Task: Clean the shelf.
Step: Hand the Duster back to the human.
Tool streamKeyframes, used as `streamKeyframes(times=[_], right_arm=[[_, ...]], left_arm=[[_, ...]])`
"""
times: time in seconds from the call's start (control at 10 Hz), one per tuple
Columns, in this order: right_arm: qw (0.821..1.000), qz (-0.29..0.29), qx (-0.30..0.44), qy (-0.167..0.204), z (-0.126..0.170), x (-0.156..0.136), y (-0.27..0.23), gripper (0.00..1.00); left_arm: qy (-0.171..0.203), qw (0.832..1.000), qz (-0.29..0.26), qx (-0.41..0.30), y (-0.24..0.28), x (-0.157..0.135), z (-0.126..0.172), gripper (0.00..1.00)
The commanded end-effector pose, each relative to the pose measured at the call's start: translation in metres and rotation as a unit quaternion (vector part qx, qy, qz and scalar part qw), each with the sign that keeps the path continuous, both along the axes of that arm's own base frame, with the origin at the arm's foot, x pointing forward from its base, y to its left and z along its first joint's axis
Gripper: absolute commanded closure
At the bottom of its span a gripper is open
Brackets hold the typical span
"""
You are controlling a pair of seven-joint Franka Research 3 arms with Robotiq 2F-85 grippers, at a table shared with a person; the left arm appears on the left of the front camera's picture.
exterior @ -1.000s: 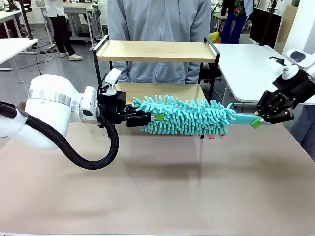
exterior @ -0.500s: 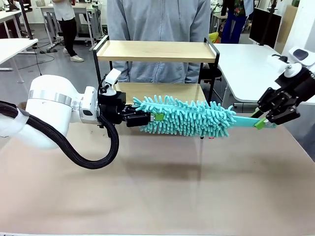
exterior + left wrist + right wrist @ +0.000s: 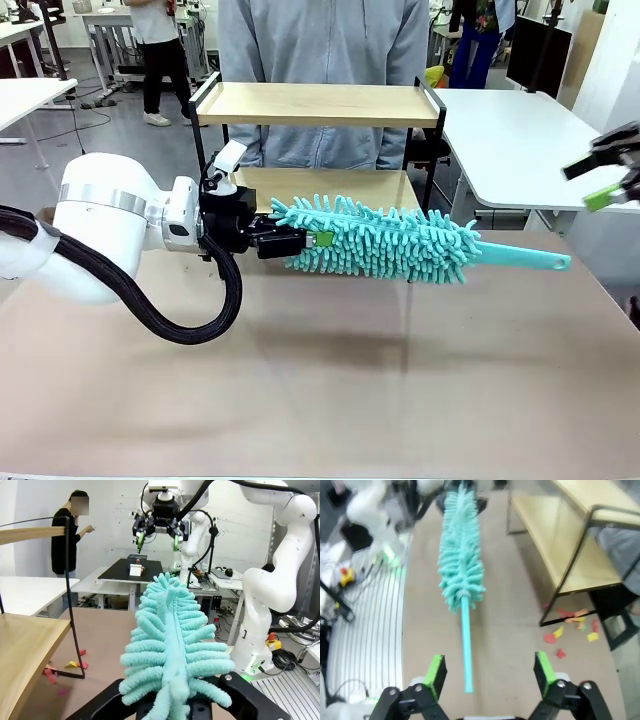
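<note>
Compared with the frame one second earlier, your right gripper (image 3: pixel 612 176) had released the duster (image 3: pixel 385 240). At that earlier moment its fingers were clamped on the tip of the turquoise handle. At this moment the gripper had withdrawn up and toward the right edge of the front view, well apart from the handle, with its jaws spread wide. In the right wrist view the two green pads (image 3: pixel 436 675) stood far apart, and the free end of the handle lay between and beyond them without touching either.

Your left gripper (image 3: pixel 300 240) had not changed. It stayed clamped on the fluffy end of the duster, holding it level above the brown table (image 3: pixel 330 390). The handle end pointed to the robot's right, unsupported.

The shelf (image 3: pixel 318 105) had not moved. It stood at the far side of the table, directly in front of the person in the grey top (image 3: pixel 322 45). The duster hung just in front of its lower board.

Limits of view:
- The duster head hid the front edge of the lower board in the front view.
- The right gripper was cut off by the picture edge in the front view and blurred.
- In the left wrist view the fibres (image 3: pixel 170 645) covered the left fingertips, so contact could not be inspected there.
- Small coloured scraps (image 3: pixel 572 625) lay beside the shelf foot; what they were could not be made out.
</note>
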State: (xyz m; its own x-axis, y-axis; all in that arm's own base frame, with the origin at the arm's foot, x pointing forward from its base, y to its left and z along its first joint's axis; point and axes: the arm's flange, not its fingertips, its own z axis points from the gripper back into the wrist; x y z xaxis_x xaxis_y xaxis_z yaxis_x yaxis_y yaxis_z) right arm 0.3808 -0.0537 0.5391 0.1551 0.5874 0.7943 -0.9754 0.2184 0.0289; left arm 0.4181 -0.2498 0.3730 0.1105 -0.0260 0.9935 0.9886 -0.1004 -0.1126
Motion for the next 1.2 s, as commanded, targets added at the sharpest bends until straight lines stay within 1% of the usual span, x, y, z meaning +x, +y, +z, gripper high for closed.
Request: streamKeyframes(times=[0.0, 0.2, 0.3, 0.4, 0.6, 0.7, 0.8, 0.9, 1.1], right_arm=[[0.995, -0.069, 0.075, -0.013, 0.012, -0.009, -0.033, 0.0], [0.986, -0.107, 0.128, -0.024, 0.015, -0.02, -0.065, 0.0], [0.984, -0.113, 0.13, -0.032, 0.014, -0.024, -0.072, 0.0], [0.991, -0.091, 0.095, -0.018, 0.015, -0.019, -0.065, 0.0], [0.991, -0.091, 0.095, -0.018, 0.015, -0.019, -0.065, 0.0], [0.991, -0.091, 0.095, -0.018, 0.015, -0.019, -0.065, 0.0], [0.991, -0.091, 0.095, -0.018, 0.015, -0.019, -0.065, 0.0], [0.991, -0.091, 0.095, -0.018, 0.015, -0.019, -0.065, 0.0], [0.991, -0.091, 0.095, -0.018, 0.015, -0.019, -0.065, 0.0]], left_arm=[[-0.005, 1.0, 0.003, -0.007, -0.001, 0.0, 0.002, 1.0], [-0.005, 1.0, 0.003, -0.007, -0.001, 0.0, 0.002, 1.0], [-0.005, 1.0, 0.003, -0.007, -0.001, 0.0, 0.002, 1.0], [-0.005, 1.0, 0.003, -0.007, -0.001, 0.0, 0.002, 1.0], [-0.005, 1.0, 0.003, -0.007, -0.001, 0.0, 0.002, 1.0], [0.0, 1.0, 0.0, 0.0, 0.0, 0.0, 0.0, 0.83], [-0.023, 0.998, 0.053, 0.004, 0.006, -0.003, 0.021, 0.83], [-0.024, 0.999, 0.039, -0.029, 0.018, -0.007, 0.049, 0.83], [-0.032, 0.995, 0.082, -0.052, 0.036, -0.017, 0.097, 0.83]])
